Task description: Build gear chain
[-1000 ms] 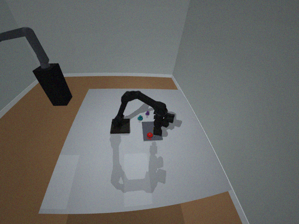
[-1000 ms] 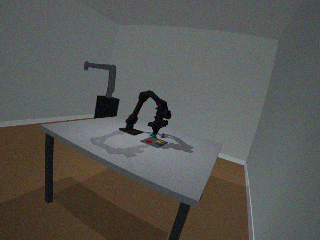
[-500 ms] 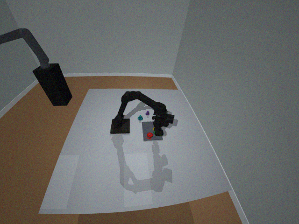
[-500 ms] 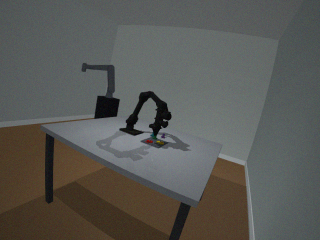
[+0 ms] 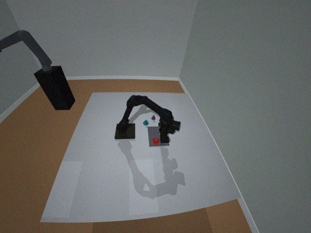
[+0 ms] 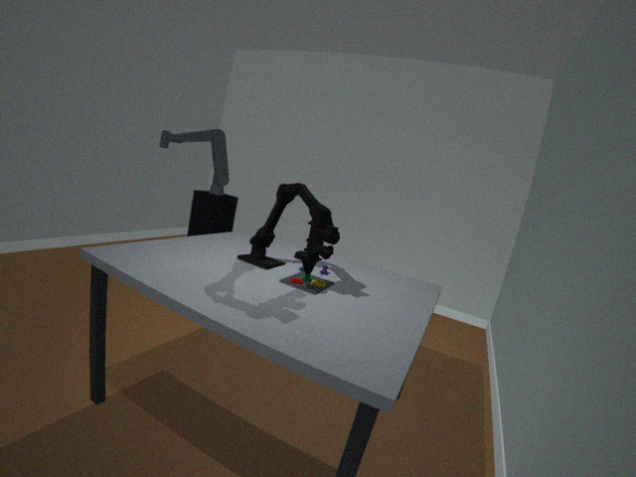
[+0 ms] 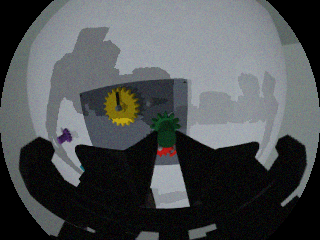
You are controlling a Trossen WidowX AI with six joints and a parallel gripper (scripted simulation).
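Observation:
My gripper (image 7: 166,135) (image 6: 307,277) is shut on a green gear (image 7: 165,122) and holds it over the grey board (image 7: 107,135) (image 5: 153,130), close to the red gear; whether the green gear touches a peg is hidden. The red gear (image 5: 154,140) (image 6: 296,280) sits at one side of the board, mostly hidden behind the green gear in the wrist view. The yellow gear (image 7: 121,106) (image 6: 319,283) with its black stripe sits on the board, apart from the green gear in the wrist view. A teal gear (image 5: 145,122) and a purple gear (image 5: 153,117) (image 6: 324,269) (image 7: 64,136) stand on the table beyond the board.
The arm's black base (image 5: 125,134) (image 6: 260,260) stands on the white table (image 5: 105,175) (image 6: 216,297), left of the board. A second grey arm (image 5: 35,50) (image 6: 220,156) on a black block is beyond the table. Arm shadows fall across the table and board.

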